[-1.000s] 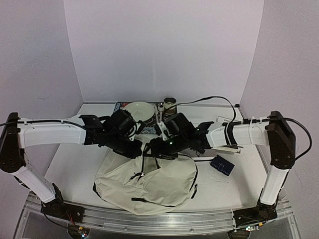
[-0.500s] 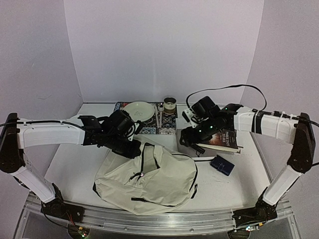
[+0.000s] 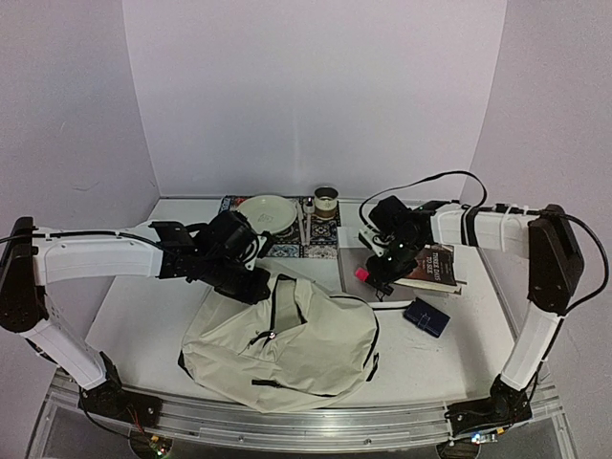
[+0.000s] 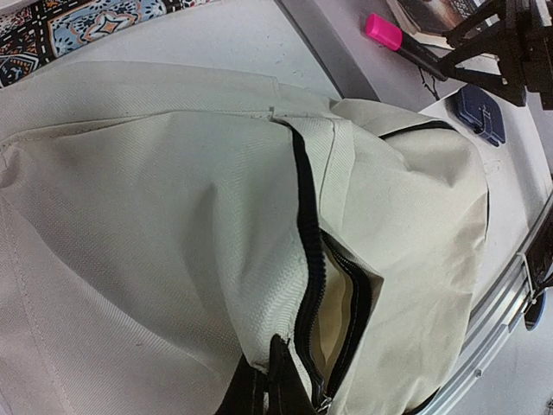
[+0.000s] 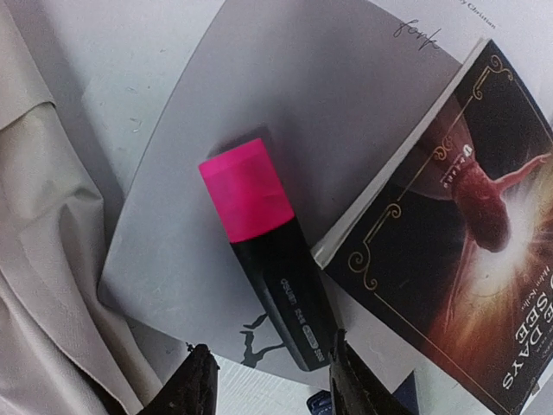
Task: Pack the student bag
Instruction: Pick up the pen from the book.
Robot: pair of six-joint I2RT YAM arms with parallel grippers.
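Your left gripper [image 3: 253, 284] is clamped on the bag [image 3: 287, 354] beside its zip (mouth gaping). Your right gripper [image 5: 270, 385] straddles the pink-capped marker [image 5: 263, 268], fingers apart.

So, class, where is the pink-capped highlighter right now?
In the right wrist view the highlighter lies on a grey sheet, between the student bag and the book, with the open right gripper over its black end.
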